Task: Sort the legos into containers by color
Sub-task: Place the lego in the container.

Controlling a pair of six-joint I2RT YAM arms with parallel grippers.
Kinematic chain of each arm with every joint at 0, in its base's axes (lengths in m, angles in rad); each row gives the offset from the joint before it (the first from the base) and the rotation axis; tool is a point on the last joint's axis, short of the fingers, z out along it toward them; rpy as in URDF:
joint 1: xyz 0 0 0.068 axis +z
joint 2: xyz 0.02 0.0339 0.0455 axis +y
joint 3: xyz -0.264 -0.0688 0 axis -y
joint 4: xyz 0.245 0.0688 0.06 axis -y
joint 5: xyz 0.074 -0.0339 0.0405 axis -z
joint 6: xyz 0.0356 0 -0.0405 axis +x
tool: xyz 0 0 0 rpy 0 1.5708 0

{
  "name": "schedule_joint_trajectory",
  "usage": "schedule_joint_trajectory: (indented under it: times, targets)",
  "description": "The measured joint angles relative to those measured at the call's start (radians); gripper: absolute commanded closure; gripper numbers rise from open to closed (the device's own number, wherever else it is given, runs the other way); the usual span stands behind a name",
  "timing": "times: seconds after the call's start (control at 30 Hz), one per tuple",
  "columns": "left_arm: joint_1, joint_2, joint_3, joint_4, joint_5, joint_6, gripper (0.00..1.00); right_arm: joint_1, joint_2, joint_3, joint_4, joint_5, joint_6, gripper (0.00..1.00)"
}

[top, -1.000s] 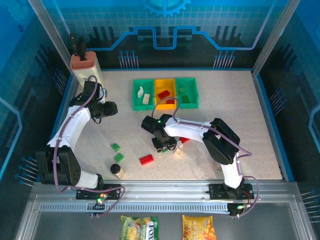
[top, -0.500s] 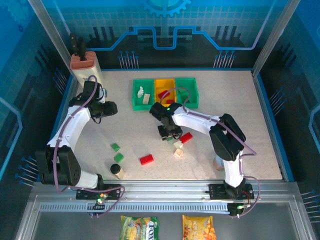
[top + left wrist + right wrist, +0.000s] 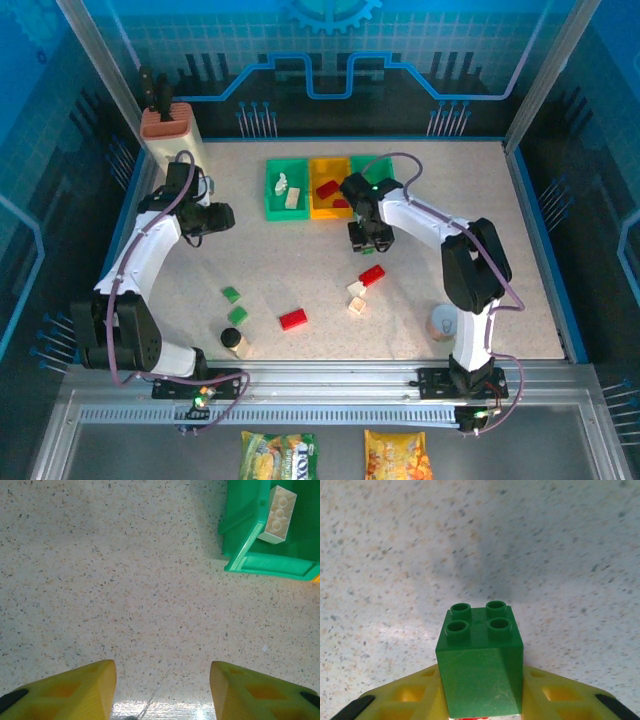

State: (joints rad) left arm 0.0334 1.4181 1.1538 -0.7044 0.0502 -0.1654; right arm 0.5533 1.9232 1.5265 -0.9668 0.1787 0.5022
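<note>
My right gripper (image 3: 480, 702) is shut on a green four-stud lego (image 3: 480, 665), held above bare table. From above, that gripper (image 3: 367, 240) hangs just in front of the yellow container (image 3: 326, 172) and the right green container (image 3: 385, 188). The left green container (image 3: 273, 196) holds cream legos (image 3: 292, 197); one cream lego (image 3: 277, 514) lies in that bin (image 3: 250, 562) in the left wrist view. My left gripper (image 3: 222, 215) (image 3: 162, 690) stands open over bare table, left of the bins. Loose legos: red (image 3: 372, 275), red (image 3: 293, 319), some cream (image 3: 357, 305) ones, green (image 3: 231, 294), green (image 3: 237, 315).
A beige knife block (image 3: 170, 125) stands at the back left. A dark-capped jar (image 3: 232, 340) sits near the front left beside a cream brick. A grey round cup (image 3: 443, 324) stands by the right arm's base. Red pieces (image 3: 327, 188) lie in the yellow bin.
My right gripper has carried the green lego from mid-table back and to the right, towards the bins. The left arm has stayed still.
</note>
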Motion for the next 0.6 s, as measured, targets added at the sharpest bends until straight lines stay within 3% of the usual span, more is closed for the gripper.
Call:
schedule_joint_trajectory:
  times: [0.6]
  targets:
    - [0.005,0.0,-0.009,0.005,0.011,0.011,0.46,-0.169,0.082,0.333,-0.035,0.027,-0.126,0.62]
